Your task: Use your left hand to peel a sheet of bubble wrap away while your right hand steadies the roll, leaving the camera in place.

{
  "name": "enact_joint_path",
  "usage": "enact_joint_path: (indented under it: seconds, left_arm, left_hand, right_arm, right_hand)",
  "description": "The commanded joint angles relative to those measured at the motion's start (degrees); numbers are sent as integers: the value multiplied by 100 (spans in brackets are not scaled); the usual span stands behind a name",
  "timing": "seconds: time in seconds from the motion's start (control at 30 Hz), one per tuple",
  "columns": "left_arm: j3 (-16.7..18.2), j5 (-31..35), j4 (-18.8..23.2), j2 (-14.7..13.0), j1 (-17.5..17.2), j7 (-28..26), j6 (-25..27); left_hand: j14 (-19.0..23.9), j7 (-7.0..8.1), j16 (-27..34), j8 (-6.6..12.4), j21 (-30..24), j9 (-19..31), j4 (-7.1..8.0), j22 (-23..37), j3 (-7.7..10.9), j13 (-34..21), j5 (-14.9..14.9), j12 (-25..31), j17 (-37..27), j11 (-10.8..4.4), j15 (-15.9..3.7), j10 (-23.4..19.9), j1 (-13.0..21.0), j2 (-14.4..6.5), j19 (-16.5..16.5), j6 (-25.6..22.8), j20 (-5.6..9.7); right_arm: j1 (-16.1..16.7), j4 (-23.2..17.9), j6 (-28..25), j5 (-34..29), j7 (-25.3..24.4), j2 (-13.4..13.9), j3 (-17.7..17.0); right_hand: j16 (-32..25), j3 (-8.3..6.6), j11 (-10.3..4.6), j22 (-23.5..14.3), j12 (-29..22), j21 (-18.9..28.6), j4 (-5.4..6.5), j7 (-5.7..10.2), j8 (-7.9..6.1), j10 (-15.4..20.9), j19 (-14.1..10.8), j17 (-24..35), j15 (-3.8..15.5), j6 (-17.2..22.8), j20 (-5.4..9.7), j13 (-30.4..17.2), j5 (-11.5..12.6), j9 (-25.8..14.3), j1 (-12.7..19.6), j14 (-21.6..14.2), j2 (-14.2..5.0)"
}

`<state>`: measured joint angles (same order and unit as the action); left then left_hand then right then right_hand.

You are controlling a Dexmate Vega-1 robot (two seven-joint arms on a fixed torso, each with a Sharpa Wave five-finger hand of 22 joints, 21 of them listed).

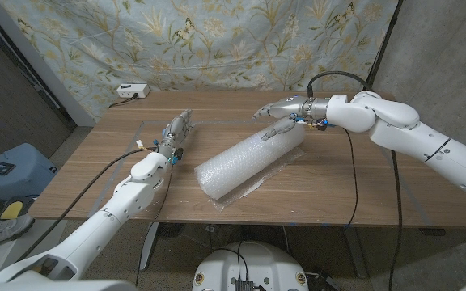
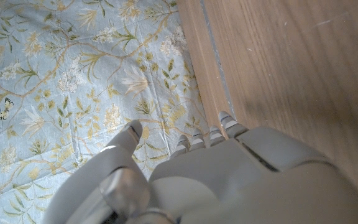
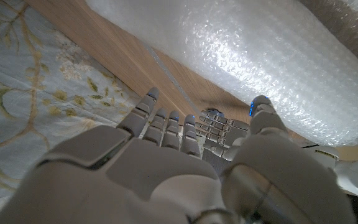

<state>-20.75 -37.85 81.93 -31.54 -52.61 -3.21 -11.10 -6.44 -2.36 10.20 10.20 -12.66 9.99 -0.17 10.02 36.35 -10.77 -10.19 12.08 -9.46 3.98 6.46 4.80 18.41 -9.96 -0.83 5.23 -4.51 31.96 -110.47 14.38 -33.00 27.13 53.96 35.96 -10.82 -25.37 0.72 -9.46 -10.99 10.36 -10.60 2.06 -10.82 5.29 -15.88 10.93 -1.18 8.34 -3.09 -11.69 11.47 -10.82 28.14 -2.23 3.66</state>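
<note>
Bubble wrap roll (image 1: 249, 166) lies mid-surface (image 1: 95, 182). Right robot hand (image 1: 280, 115) hovers spread at its far end; left robot hand (image 1: 176, 133), empty, fingers extended, stands beside it. Steady the roll before peeling.

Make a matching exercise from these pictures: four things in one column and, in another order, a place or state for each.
Things:
1. white roll of bubble wrap
2. left hand
3. right hand
4. small white box with a cable

Places or states:
A. at the table's far left corner
B. lying slantwise in the table's middle
C. over the roll's far end
D. left of the roll, apart from it

Pairs: 1-B, 2-D, 3-C, 4-A
</note>
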Motion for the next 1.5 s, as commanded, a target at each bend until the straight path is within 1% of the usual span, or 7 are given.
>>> enact_joint_path:
  seconds: [0.03,0.17,0.23,0.37,0.43,0.73,1.5]
  left_arm:
    - [-9,3,-43,23,-8,-38,20]
    - [-10,-10,-67,30,4,-1,1]
    - [-15,-8,-71,32,13,0,11]
    - [-23,-15,-73,38,16,-11,42]
    - [-25,-19,-65,37,9,-27,66]
    - [-36,-44,-131,66,42,56,21]
    - [30,38,348,-74,-143,-120,11]
  left_hand:
    - [42,-3,24,46,3,15,-23,10,2,-32,-30,32,-29,-7,7,-14,73,-18,-28,-38,-19]
    - [52,2,27,49,2,16,-27,11,0,-33,-30,32,-30,-20,4,-16,76,-20,-46,-51,-21]
    - [55,2,27,49,3,16,-28,11,-1,-33,-30,34,-30,-12,8,-22,77,-22,-48,-54,-23]
    - [65,9,30,53,4,16,-32,11,-3,-34,-31,36,-31,-19,4,-32,80,-25,-60,-70,7]
    - [68,5,30,57,6,16,-34,11,-4,-34,-31,35,-31,-14,8,-31,82,-25,-62,-80,12]
    - [80,7,30,54,14,17,-42,11,-9,-36,-32,43,-31,-9,7,-59,89,-29,-71,-88,13]
    - [89,6,25,49,35,19,-58,12,-21,-39,-35,39,-33,-3,13,-71,103,-35,-84,-104,15]
  right_arm:
    - [-167,-93,248,-187,687,-69,84]
    - [-189,-130,255,-291,783,-144,125]
    - [-211,-154,260,-329,847,-181,148]
    - [-261,-108,357,-287,920,-244,174]
    - [-286,-102,373,-296,977,-272,193]
    - [-390,-114,367,-307,1252,-412,296]
    - [-473,85,384,-605,1321,-687,569]
  right_hand:
    - [-5,-55,-175,-29,1,-1,5,136,-22,-30,61,12,-55,-51,-127,-27,65,-20,203,45,72]
    - [-7,-61,-236,-32,-5,-5,19,250,6,-64,133,15,-101,-173,-219,-31,89,-21,299,95,140]
    - [1,-62,-250,-33,-8,-12,22,259,7,-69,171,17,-111,-196,-205,-31,97,-22,325,134,162]
    - [-1,-64,-215,-34,39,-5,36,278,47,-263,238,21,-141,-389,-159,-35,127,-24,417,203,234]
    - [1,-64,-233,-35,49,-5,42,291,49,-329,266,22,-151,-439,-173,-36,137,-25,448,232,255]
    - [17,-57,-124,-36,54,-5,72,336,65,-549,394,28,-249,-699,-262,-42,174,-28,549,409,331]
    - [23,-21,-71,-38,55,-7,123,376,63,-842,560,36,-364,-966,-363,-44,202,-30,591,625,374]
